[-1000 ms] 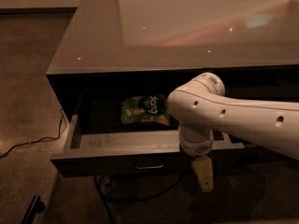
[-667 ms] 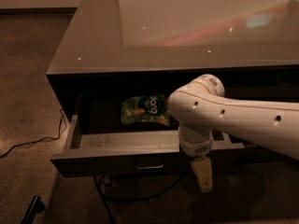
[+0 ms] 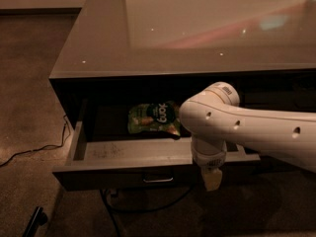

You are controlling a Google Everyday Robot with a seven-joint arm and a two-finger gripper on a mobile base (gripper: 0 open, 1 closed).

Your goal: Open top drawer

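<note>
The top drawer is a wide dark grey drawer under the glossy counter top. It stands pulled out toward me, with a lighter scuffed inner floor. Its small pull handle sits at the centre of the front panel. My gripper hangs at the end of the white arm, just in front of the drawer's front panel, to the right of the handle and not touching it. A green snack bag lies at the back of the drawer.
A dark cable trails over the carpet at the left. More cable hangs below the drawer. A dark object lies on the floor at the lower left. The white arm covers the drawer's right part.
</note>
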